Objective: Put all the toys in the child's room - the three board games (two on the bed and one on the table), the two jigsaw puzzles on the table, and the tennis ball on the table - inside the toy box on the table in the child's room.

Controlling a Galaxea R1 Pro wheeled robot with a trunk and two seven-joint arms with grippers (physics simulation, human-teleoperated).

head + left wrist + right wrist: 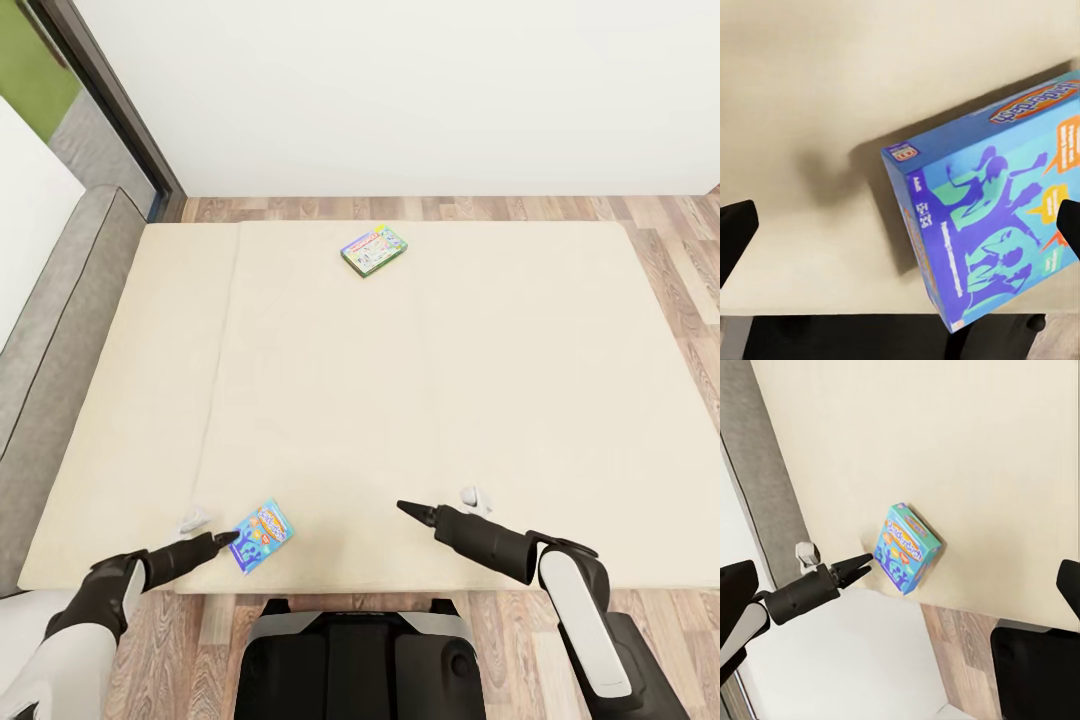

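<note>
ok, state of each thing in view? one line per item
blue board game: flat on the bed near its front edge, lid up, ungrasped
second board game: flat on the bed at the far side, untouched
left gripper: open, tips at the blue game's edge
right gripper: over the bed, holding nothing; open or shut unclear
bed: both mattresses bare otherwise

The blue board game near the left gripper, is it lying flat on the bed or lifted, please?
Flat. The blue board game lies lid-up on the bed near its edge, the left gripper at its side.

One board game (263, 537) on bed (500, 380) near edge, left; other board game (374, 250) far side, well apart.
</note>
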